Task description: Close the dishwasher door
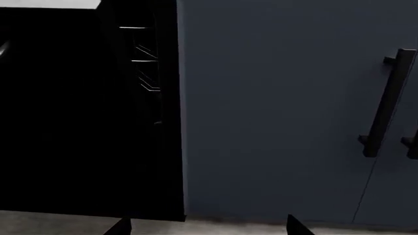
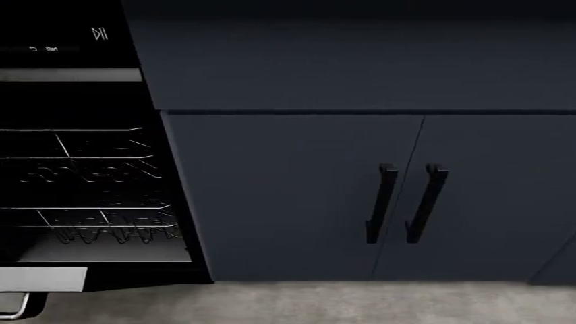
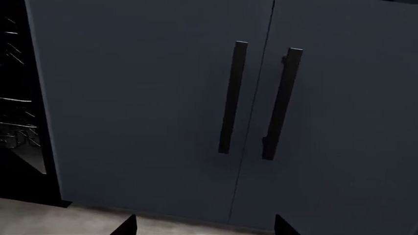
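The dishwasher (image 2: pixel 81 175) stands open at the head view's left, its wire racks (image 2: pixel 90 223) showing. The dishwasher door hangs down at the lower left corner, where only a strip of its pale grey inner face (image 2: pixel 43 278) and one end of its handle bar (image 2: pixel 13 309) show. Neither arm shows in the head view. My left gripper (image 1: pixel 209 229) is open and empty, facing the navy cabinet door just right of the dishwasher. My right gripper (image 3: pixel 205 228) is open and empty, facing the navy cabinet doors (image 3: pixel 144 112).
Two matte navy cabinet doors (image 2: pixel 288 196) with vertical black handles (image 2: pixel 382 202) fill the wall right of the dishwasher, under a navy panel (image 2: pixel 360 61). The handles also show in the right wrist view (image 3: pixel 232 98). Grey floor (image 2: pixel 360 304) runs along the bottom.
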Robot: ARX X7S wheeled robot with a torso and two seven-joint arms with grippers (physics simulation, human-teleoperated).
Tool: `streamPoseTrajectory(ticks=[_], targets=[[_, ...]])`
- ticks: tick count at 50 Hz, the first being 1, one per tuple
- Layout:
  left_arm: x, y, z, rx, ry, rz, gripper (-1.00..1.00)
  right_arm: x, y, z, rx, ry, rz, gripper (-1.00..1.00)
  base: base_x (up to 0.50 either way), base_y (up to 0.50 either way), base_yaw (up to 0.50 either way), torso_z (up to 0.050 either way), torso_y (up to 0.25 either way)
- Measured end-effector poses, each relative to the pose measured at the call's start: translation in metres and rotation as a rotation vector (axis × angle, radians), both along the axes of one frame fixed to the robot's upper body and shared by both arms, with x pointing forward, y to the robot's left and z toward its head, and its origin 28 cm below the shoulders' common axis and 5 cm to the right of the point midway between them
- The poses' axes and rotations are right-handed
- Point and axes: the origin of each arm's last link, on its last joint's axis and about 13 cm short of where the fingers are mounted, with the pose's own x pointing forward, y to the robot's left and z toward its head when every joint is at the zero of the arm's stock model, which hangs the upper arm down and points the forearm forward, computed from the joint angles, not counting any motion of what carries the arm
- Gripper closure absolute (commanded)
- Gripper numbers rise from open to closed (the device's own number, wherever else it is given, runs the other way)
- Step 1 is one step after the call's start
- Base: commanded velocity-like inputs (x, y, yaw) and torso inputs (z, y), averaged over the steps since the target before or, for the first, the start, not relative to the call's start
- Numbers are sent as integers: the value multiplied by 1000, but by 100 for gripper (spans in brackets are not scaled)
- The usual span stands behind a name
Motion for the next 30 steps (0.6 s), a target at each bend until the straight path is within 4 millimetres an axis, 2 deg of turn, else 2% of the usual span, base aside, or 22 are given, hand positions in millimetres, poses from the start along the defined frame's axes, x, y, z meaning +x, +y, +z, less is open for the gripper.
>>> streamPoseTrajectory(ticks=[30], targets=[[1,0,-1,1,1,1,-100,0,0,-1,1,1,0,-100,0,225,0,0,0]])
